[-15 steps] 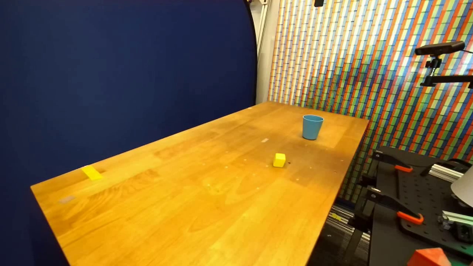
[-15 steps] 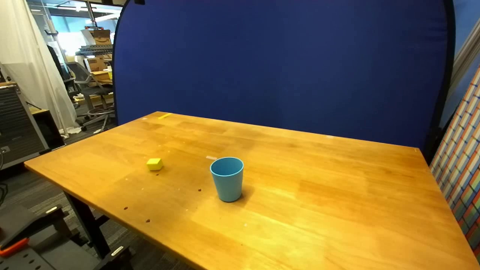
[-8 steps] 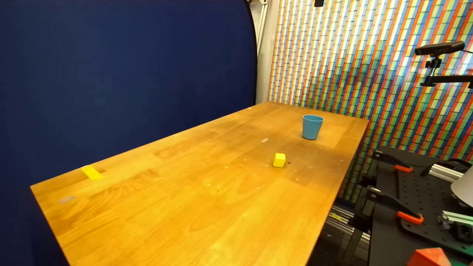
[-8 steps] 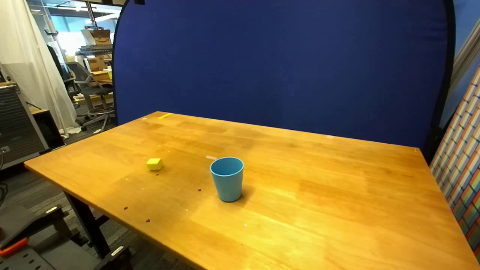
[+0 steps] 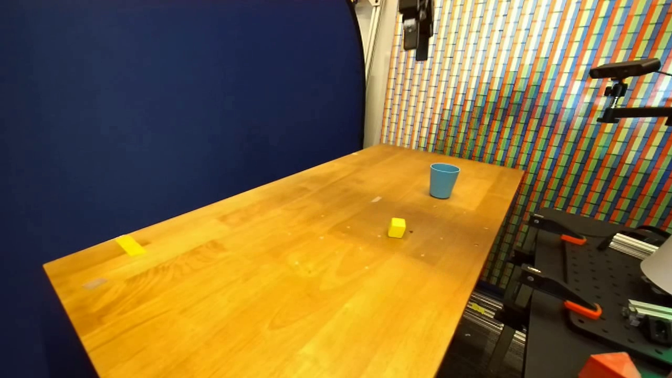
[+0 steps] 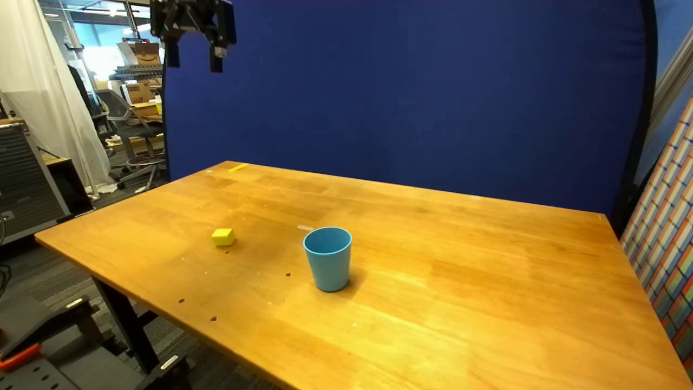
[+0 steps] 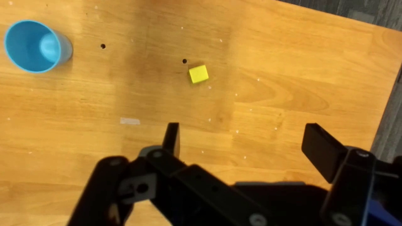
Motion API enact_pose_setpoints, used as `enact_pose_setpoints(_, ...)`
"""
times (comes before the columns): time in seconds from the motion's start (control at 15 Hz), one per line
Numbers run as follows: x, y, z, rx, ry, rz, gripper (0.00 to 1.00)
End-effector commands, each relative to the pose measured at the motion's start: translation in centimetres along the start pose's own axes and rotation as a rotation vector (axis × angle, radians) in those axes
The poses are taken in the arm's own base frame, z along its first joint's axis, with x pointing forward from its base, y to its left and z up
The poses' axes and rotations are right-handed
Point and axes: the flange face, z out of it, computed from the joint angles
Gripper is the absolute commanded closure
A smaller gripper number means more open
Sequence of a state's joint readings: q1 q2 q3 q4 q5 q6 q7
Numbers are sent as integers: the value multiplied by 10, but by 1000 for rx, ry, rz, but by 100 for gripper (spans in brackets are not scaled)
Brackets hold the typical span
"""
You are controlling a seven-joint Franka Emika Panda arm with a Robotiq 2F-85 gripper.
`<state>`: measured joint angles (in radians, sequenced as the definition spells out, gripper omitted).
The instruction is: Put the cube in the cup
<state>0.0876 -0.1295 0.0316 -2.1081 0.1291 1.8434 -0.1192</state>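
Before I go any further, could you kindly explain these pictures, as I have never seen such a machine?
The black claw is the grasping end of a robot whose arm is out of view. Two pictures look across the table from outside the robot; the third comes from its wrist and looks down, with the claw in the lower part. On the table stands a cup, blue and upright, and apart from it sits a cube, small and yellow. Some yellow tape lies near a corner. The claw is open above the table and holds nothing.
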Motion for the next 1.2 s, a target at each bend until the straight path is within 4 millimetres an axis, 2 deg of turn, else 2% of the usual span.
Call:
enact_pose_setpoints(0.0, 45, -29, 61, 9, -87, -6, 0)
enact_pose_setpoints(0.2, 61, -47, 108, -54, -142, 33, 0)
enact_pose_setpoints(0.33, 68, -46, 141, -96, -207, 59, 0)
enact_pose_setpoints(0.4, 69, -44, 145, -92, -236, 62, 0)
enact_pose_setpoints(0.47, 56, -47, 142, -75, -207, 40, 0)
enact_pose_setpoints(0.6, 62, -44, 156, -78, -234, 48, 0)
enact_pose_setpoints(0.73, 65, -30, 177, -24, -255, 67, 0)
enact_pose_setpoints(1.13, 73, -11, 224, -13, -296, 134, 0)
